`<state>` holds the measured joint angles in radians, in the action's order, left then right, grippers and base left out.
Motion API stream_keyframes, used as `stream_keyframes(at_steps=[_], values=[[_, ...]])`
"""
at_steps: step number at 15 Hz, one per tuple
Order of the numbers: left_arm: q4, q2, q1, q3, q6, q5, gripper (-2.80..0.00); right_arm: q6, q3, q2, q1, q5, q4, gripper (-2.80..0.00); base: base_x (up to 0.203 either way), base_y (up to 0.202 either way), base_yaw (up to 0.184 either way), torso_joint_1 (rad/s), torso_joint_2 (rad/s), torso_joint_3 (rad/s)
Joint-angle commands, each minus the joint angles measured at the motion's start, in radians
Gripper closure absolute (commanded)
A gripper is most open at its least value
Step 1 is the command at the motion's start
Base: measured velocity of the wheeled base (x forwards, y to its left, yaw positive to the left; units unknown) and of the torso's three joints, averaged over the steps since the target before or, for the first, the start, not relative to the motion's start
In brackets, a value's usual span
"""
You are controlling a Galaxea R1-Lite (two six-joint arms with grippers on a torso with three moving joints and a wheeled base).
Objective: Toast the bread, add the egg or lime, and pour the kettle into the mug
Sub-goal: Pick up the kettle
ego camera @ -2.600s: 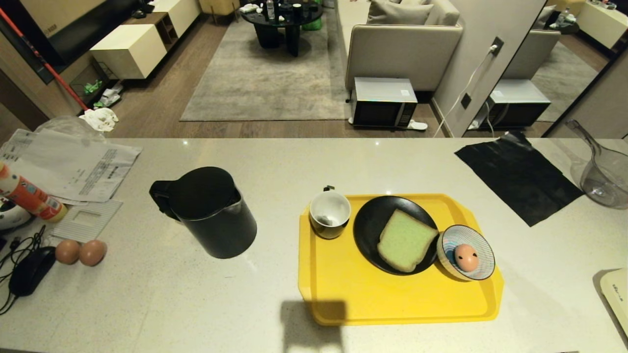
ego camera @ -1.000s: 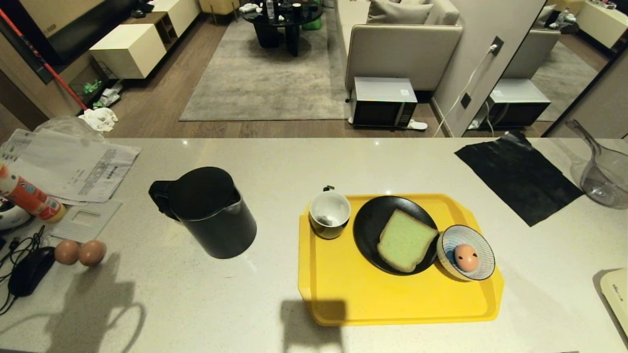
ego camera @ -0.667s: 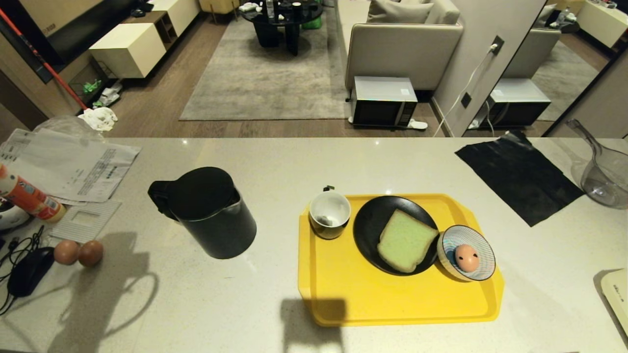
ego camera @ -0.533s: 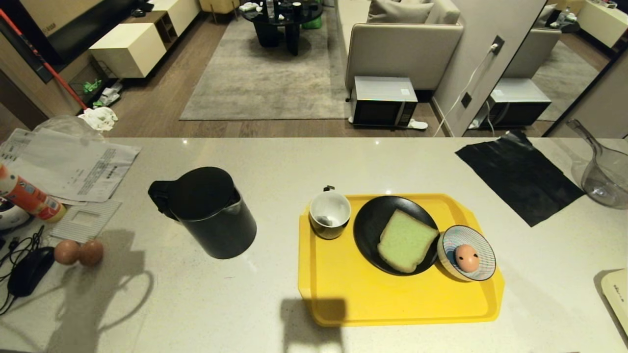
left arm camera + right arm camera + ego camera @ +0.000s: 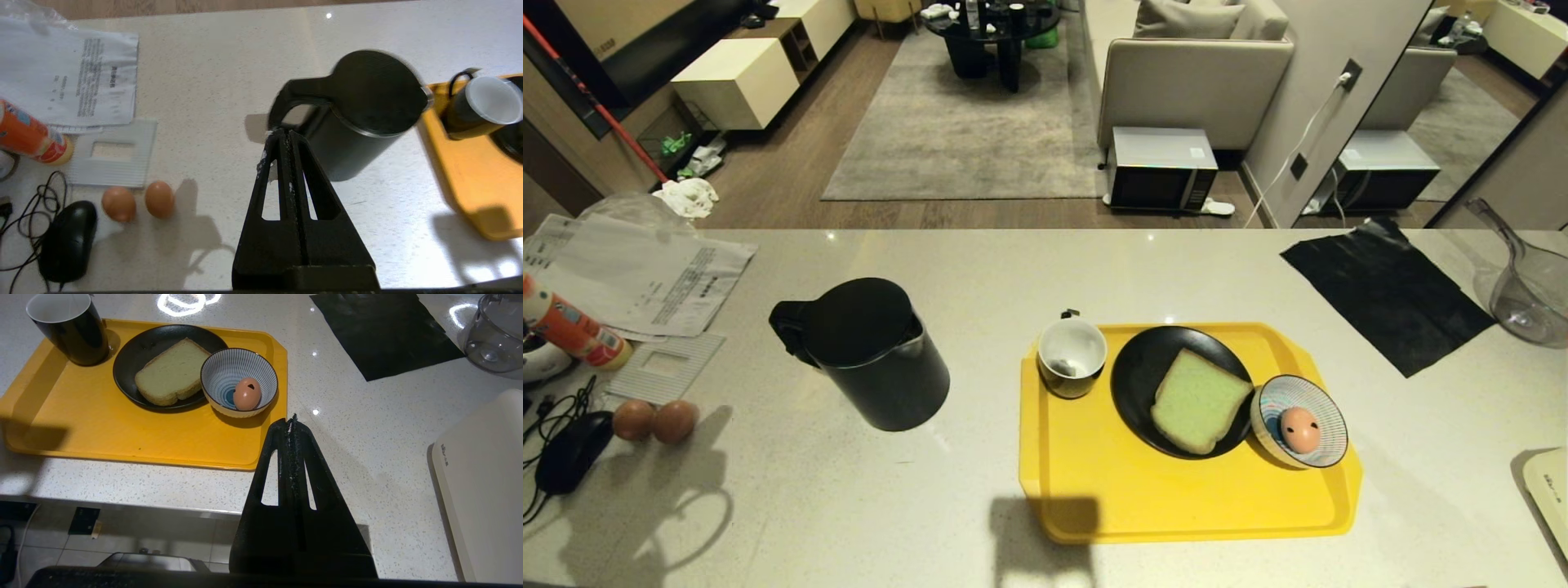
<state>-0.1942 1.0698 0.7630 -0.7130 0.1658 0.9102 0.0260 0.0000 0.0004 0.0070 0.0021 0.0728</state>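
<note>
A black kettle (image 5: 870,351) stands on the counter, handle toward the left. On the yellow tray (image 5: 1176,498) sit a black mug (image 5: 1072,357), white inside, a black plate (image 5: 1135,376) with the greenish bread (image 5: 1196,400), and a striped bowl (image 5: 1327,400) holding the spotted egg (image 5: 1298,428). No lime shows. My left gripper (image 5: 284,131) is shut and empty, hovering above the counter with its tips well short of the kettle (image 5: 363,110). My right gripper (image 5: 291,421) is shut and empty near the counter's front edge, right of the tray (image 5: 122,437). Neither arm appears in the head view.
Two plain brown eggs (image 5: 654,420), a black mouse (image 5: 572,451), papers (image 5: 645,273) and an orange bottle (image 5: 568,327) crowd the left end. A black mat (image 5: 1384,294) and clear jug (image 5: 1527,286) lie at the right, a white appliance (image 5: 1547,490) at the near right.
An arm's shadow has appeared on the counter at the near left and shifted about beside the two brown eggs. Kettle, tray and dishes have not moved.
</note>
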Motion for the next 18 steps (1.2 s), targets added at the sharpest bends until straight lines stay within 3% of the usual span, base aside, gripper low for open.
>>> stream_keyframes(at_steps=[1,3,5,7,10,14,18], values=[[-0.104,0.123,0.026,0.062,0.021,0.008,0.00,0.001,0.026,0.003,0.000,0.001,0.001,0.00,0.000,0.000,0.000,0.000,0.00,0.000],[-0.249,0.163,0.053,0.184,0.050,0.011,0.00,0.000,0.027,0.003,0.000,0.001,0.001,0.00,0.000,0.000,0.000,0.000,0.00,0.000],[-0.327,0.228,0.063,0.257,0.051,0.023,0.00,0.000,0.026,0.003,0.001,0.001,0.001,0.00,0.000,0.000,0.000,0.000,0.00,0.000],[-0.414,0.257,0.057,0.346,0.048,0.045,0.00,0.000,0.026,0.003,0.001,0.001,0.001,0.00,0.000,0.000,0.000,0.000,0.00,0.000],[-0.640,0.322,0.029,0.504,0.048,0.060,0.00,0.000,0.026,0.003,0.001,0.001,0.001,0.00,0.000,0.000,0.000,0.000,0.00,0.000],[-0.774,0.494,0.002,0.493,0.052,0.062,0.00,0.000,0.027,0.003,0.000,0.001,0.001,0.00,0.000,0.000,0.000,0.000,0.00,0.000],[-1.023,0.727,-0.019,0.430,0.048,0.061,0.00,0.000,0.026,0.003,0.001,0.001,0.001,0.00,0.000,0.000,0.000,0.000,0.00,0.000]])
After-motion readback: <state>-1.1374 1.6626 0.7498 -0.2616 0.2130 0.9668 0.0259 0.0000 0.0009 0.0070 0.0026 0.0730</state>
